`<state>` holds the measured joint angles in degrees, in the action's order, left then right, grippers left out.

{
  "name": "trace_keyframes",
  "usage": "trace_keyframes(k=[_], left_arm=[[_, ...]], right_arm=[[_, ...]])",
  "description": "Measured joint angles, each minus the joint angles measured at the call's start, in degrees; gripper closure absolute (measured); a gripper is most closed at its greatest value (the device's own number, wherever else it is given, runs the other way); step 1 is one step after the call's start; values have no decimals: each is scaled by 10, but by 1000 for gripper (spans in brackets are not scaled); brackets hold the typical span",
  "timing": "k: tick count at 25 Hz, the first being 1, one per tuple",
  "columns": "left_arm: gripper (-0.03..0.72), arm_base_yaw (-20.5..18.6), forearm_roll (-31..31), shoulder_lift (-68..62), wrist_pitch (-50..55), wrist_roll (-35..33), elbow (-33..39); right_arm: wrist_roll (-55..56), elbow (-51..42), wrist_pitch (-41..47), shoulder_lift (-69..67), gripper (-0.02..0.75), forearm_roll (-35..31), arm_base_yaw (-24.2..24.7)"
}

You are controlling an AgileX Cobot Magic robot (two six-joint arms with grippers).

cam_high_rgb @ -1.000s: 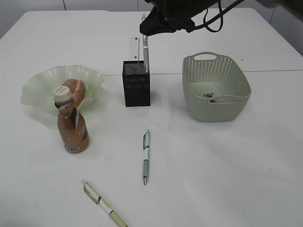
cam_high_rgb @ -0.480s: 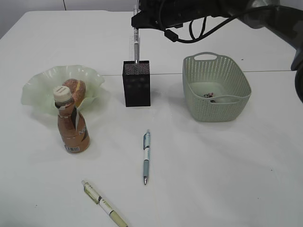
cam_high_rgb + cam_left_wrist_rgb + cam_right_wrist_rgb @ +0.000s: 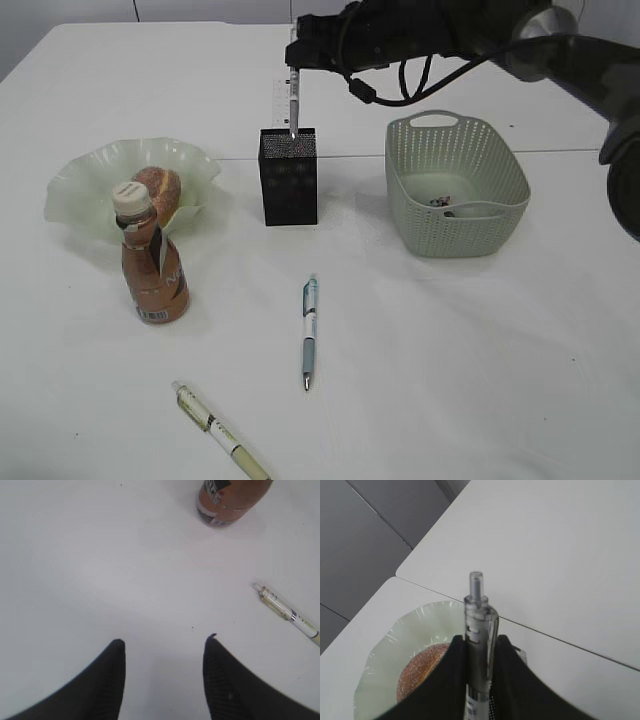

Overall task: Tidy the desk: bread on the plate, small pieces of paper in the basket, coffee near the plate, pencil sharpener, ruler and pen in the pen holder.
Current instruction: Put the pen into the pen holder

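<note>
My right gripper (image 3: 296, 60) is shut on a grey pen (image 3: 294, 105) and holds it upright, its lower end at the mouth of the black mesh pen holder (image 3: 289, 190). In the right wrist view the pen (image 3: 480, 615) stands pinched in the gripper (image 3: 479, 642), above the plate (image 3: 385, 655) and bread (image 3: 420, 670). The clear ruler (image 3: 280, 98) rises behind the holder's rim. The bread (image 3: 160, 190) lies on the wavy green plate (image 3: 80, 180), with the coffee (image 3: 153, 270) in front. My left gripper (image 3: 164, 642) hangs open over the bare desk (image 3: 100, 555). The pencil sharpener is out of view.
The green basket (image 3: 455, 185) stands right of the holder with paper bits (image 3: 440, 202) inside. A blue pen (image 3: 309, 330) lies mid-desk. A cream pen (image 3: 220, 432) lies near the front edge, and that cream pen (image 3: 287, 612) lies below the coffee bottle's base (image 3: 230, 500).
My right gripper has shifted sideways with the pen, keeping it upright with its lower end still at the holder's mouth. Nothing else has moved.
</note>
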<state>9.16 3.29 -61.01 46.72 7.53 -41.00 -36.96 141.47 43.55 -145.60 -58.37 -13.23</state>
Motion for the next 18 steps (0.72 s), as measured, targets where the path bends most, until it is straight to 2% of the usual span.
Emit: trace_keyframes(k=[9,18], left_arm=[[318,0,0,0,0,0,0],[318,0,0,0,0,0,0]], right_arm=[[-20,0,7,-21,645,38,-7],[-21,0,7,-21,513,49,-11]])
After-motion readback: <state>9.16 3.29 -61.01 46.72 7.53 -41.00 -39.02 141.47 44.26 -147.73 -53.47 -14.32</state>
